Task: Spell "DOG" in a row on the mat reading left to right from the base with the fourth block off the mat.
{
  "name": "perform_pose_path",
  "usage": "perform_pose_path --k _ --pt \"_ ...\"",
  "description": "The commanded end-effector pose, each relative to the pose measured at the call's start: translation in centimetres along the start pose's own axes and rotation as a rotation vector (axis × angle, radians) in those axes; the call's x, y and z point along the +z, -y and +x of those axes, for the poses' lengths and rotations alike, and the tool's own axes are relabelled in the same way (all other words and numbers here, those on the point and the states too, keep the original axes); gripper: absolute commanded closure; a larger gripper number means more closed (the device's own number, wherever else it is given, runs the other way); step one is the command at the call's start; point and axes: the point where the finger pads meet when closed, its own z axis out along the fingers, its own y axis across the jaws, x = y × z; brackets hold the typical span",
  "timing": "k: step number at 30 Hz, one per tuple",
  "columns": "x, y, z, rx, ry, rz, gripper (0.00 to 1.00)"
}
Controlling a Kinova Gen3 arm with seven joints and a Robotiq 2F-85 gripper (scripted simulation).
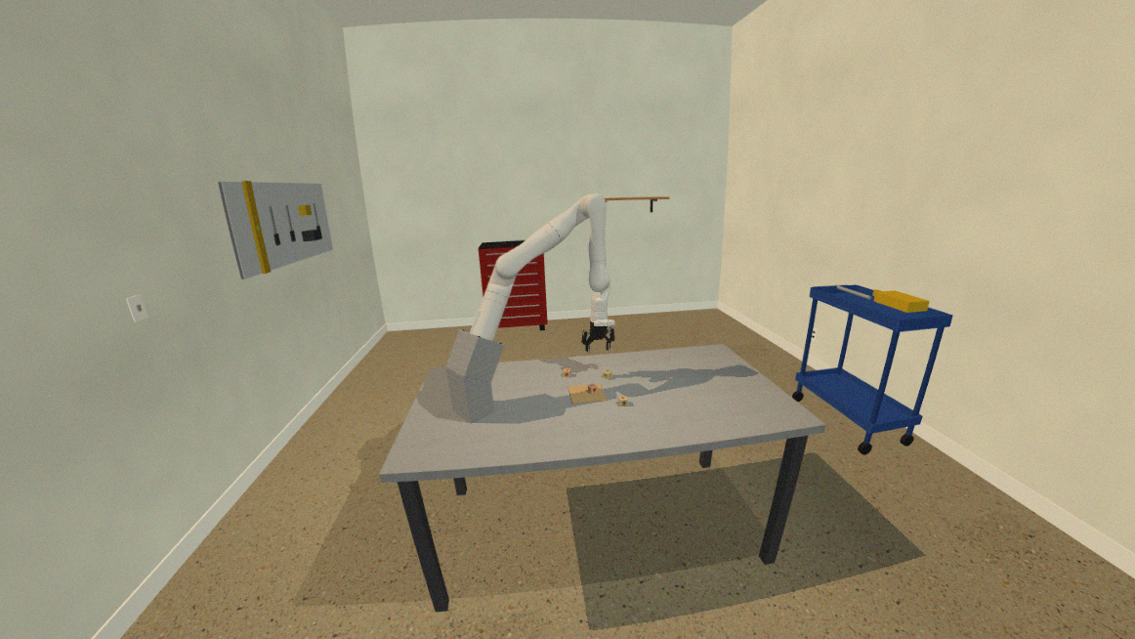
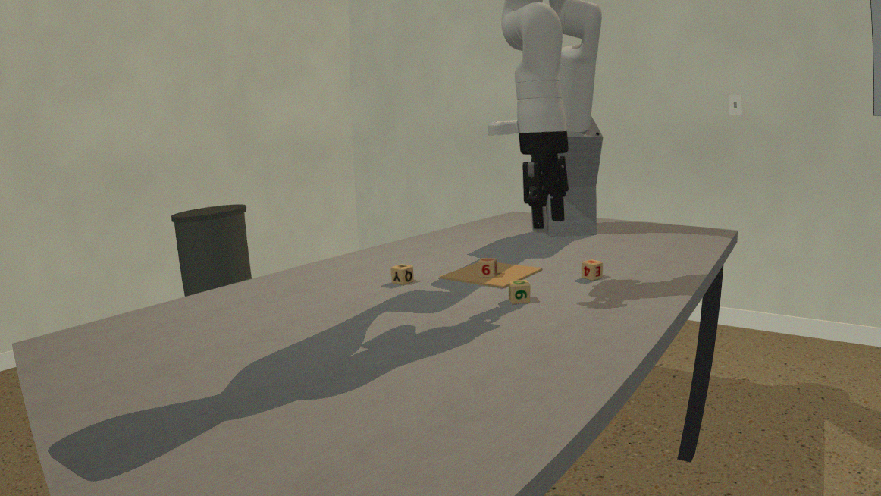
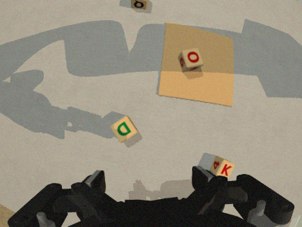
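The cubic red-O block [image 1: 592,388] [image 2: 487,268] [image 3: 191,58] sits on the flat, wood-coloured mat [image 1: 582,398] [image 2: 506,281] [image 3: 209,87]; above the smooth tabletop, the black gripper's [image 1: 599,347] [image 2: 547,223] [image 3: 149,175] jaws stand wide.

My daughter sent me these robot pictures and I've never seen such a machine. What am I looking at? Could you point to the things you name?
It is a single white robot arm [image 1: 543,237] with a black claw [image 1: 598,346] [image 2: 547,223] [image 3: 148,179], open and holding nothing. One picture shows the room, another looks along the table [image 1: 508,444] [image 2: 345,369] towards the arm, and the third looks down past the claw. Four lettered blocks lie there: the O block [image 1: 592,388] [image 2: 487,268] [image 3: 192,58] on a tan mat [image 1: 586,398] [image 2: 521,271] [image 3: 198,87], the other three off it.
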Motion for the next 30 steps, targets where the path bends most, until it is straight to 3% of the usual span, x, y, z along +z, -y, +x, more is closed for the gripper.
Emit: perform_pose_path --k 1,30 --pt "-0.02 0.03 0.46 -0.011 -0.007 0.004 0.0" --pt "0.02 -0.78 1.13 -0.011 -0.001 0.001 0.0"
